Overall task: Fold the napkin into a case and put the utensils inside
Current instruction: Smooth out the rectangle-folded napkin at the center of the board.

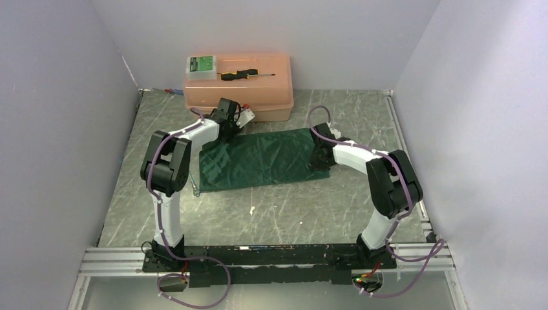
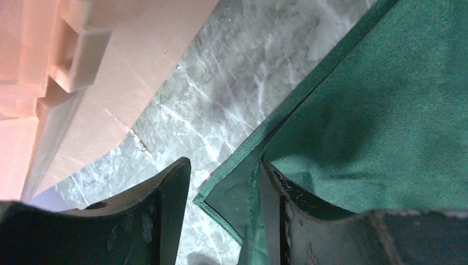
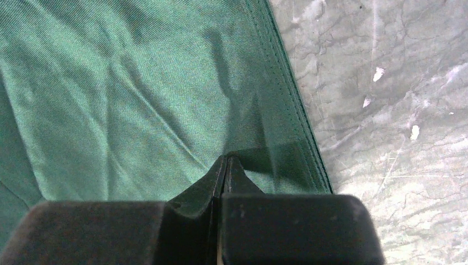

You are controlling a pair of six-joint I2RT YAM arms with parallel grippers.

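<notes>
The dark green napkin [image 1: 262,158] lies spread flat on the marble table, mid-view from above. My left gripper [image 1: 226,128] is at its far left corner. In the left wrist view that gripper [image 2: 223,165] is open, the napkin corner [image 2: 232,193] lying between the jaws and against the right finger [image 2: 276,210]. My right gripper [image 1: 321,154] is at the napkin's right edge. In the right wrist view it [image 3: 226,159] is shut on a raised pinch of the napkin [image 3: 138,99] just inside the hem. A thin silvery stick [image 1: 193,181] lies by the napkin's left edge, too small to tell whether it is a utensil.
A peach plastic box [image 1: 258,97] stands at the back, close behind my left gripper, and also shows in the left wrist view [image 2: 83,66]. On its lid lie a black-handled screwdriver [image 1: 245,75] and a small green and white pack [image 1: 201,66]. Grey walls close in three sides.
</notes>
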